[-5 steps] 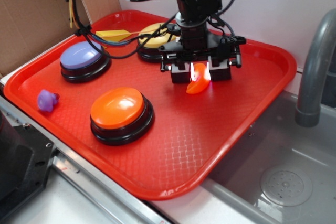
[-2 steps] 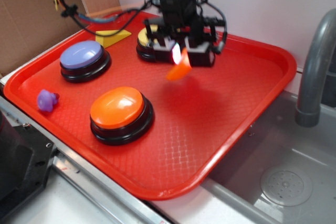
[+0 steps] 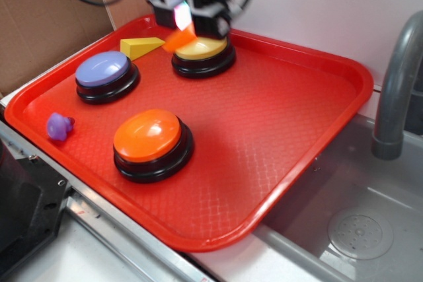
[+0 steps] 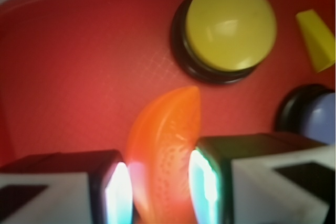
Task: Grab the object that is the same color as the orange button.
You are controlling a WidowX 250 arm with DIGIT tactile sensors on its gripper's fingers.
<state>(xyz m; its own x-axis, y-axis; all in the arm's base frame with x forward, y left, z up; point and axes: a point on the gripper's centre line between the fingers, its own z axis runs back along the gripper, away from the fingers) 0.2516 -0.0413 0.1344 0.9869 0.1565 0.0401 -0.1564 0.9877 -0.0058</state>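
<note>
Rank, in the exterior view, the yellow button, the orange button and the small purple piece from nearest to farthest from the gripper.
From the gripper:
1. Yellow button, just below it at the tray's back.
2. Orange button, toward the front.
3. Purple piece, at the front-left edge.

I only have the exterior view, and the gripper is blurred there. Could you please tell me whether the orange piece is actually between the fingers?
Observer: Yes. In the wrist view the orange crescent sits between both lit pads of the gripper, with the jaws closed against its sides.
Operator: Thank you. Is much of it sticking out?
Observer: Its pointed end juts well past the fingertips, toward the yellow button.
</note>
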